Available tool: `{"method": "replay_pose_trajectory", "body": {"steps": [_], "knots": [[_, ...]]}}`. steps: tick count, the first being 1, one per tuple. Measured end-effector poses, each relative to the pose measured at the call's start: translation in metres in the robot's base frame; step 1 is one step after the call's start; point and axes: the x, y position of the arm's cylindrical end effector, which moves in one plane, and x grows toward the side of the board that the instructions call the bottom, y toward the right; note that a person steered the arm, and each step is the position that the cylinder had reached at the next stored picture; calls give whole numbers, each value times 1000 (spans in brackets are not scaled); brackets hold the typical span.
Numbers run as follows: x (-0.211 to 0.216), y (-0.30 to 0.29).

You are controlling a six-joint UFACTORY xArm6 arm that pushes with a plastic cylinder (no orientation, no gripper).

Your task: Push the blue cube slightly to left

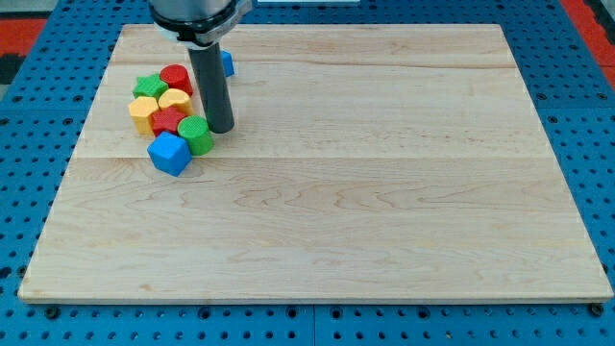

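Observation:
The blue cube [169, 153] lies at the view's left on the wooden board [384, 192], at the bottom of a tight cluster of blocks. Touching it at its upper right is a green cylinder [196, 135]. My tip [221, 129] stands just right of the green cylinder, up and to the right of the blue cube, apart from the cube. The dark rod rises from the tip to the view's top.
The cluster also holds a red block [166, 120], a yellow block [142, 112], another yellow block [174, 100], a green block [148, 86] and a red cylinder [176, 78]. A second blue block [227, 63] shows partly behind the rod.

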Motion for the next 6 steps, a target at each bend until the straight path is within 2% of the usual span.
{"method": "replay_pose_trajectory", "body": {"steps": [1, 2, 3, 4, 5, 6], "knots": [[14, 26], [56, 26], [57, -32], [44, -47], [74, -12], [44, 60]]}}
